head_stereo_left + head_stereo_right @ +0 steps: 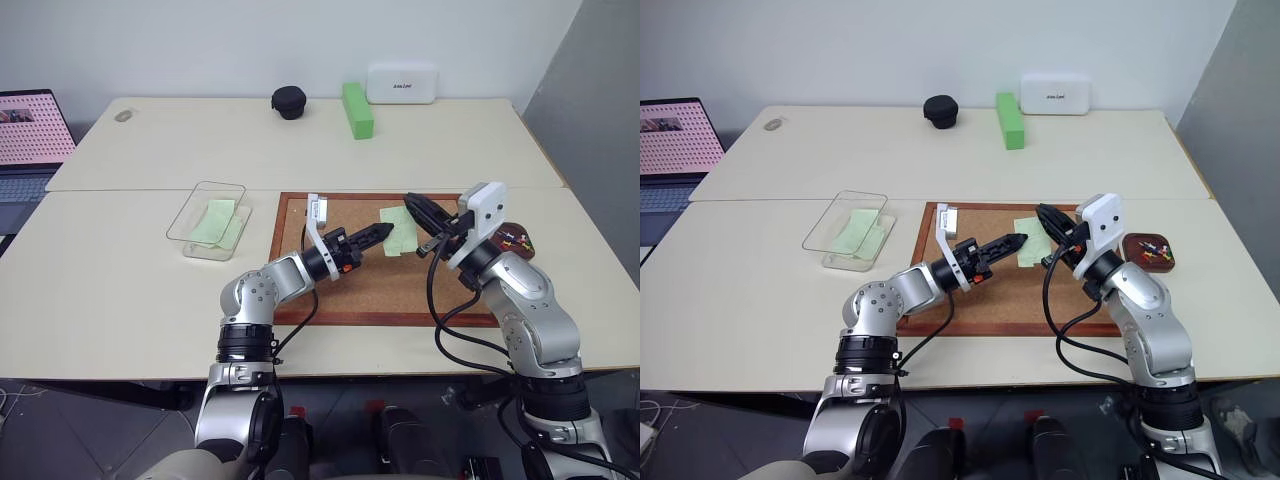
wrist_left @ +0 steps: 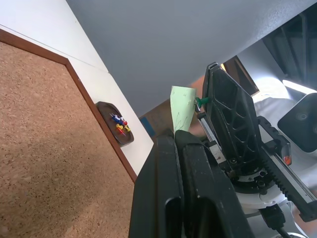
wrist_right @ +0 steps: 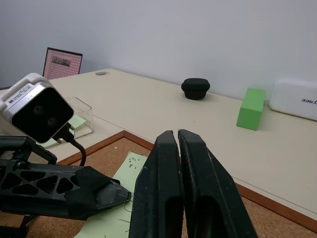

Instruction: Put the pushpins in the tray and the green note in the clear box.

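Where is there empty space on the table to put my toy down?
Bare patches: the back table between the black pouch and the laptop, and the front corner left of the clear box. It is crowded over the cork board, where both grippers meet at the green note.

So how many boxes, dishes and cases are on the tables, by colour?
clear box: 1
brown dish: 1
black case: 1
white case: 1
Total: 4
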{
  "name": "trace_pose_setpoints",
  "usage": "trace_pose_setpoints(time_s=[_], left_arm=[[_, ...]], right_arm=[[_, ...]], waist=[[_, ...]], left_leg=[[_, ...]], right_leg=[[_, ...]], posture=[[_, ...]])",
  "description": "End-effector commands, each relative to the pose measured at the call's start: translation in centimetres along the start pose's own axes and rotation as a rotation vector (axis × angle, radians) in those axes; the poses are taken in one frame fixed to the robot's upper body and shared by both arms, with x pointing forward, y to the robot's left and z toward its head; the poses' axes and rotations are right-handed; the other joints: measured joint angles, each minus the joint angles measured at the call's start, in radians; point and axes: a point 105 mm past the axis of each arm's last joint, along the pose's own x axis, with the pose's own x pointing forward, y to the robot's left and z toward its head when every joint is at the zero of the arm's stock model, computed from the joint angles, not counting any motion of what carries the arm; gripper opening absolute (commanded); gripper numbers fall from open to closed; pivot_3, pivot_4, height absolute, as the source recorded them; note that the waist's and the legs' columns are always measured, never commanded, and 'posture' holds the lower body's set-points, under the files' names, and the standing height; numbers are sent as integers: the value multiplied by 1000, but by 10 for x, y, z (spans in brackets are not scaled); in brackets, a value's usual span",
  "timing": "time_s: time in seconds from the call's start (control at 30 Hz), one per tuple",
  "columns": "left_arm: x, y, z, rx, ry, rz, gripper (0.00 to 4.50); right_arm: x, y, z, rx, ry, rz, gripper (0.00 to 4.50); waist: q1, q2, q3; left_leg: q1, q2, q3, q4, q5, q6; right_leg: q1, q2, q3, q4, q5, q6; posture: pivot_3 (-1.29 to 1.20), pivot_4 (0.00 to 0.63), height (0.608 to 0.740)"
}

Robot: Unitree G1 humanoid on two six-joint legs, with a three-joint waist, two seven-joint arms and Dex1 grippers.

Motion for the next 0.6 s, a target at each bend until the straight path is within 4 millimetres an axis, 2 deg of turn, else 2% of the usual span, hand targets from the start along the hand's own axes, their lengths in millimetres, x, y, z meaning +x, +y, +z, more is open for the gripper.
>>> trace_pose_setpoints(time_s=[0.03, 0.37, 0.6], left_arm=[[5, -9, 6, 20, -5, -39, 61], [4, 18, 10, 2, -23, 115, 61], [6, 17, 11, 14, -17, 116, 61]], right_arm=[[2, 6, 19, -32, -63, 22, 0], [2, 12, 28, -9, -80, 38, 0], [2, 11, 30, -10, -84, 23, 0]], waist=[[0, 0, 0], [0, 0, 0], [0, 0, 0]], left_leg=[[0, 0, 0, 0, 0, 0], [0, 0, 0, 0, 0, 0], [0, 0, 0, 0, 0, 0]], right_leg=[[0, 0, 0, 0, 0, 0], [0, 0, 0, 0, 0, 0], [0, 0, 0, 0, 0, 0]], posture=[[0, 150, 740], [0, 150, 740], [0, 150, 740]])
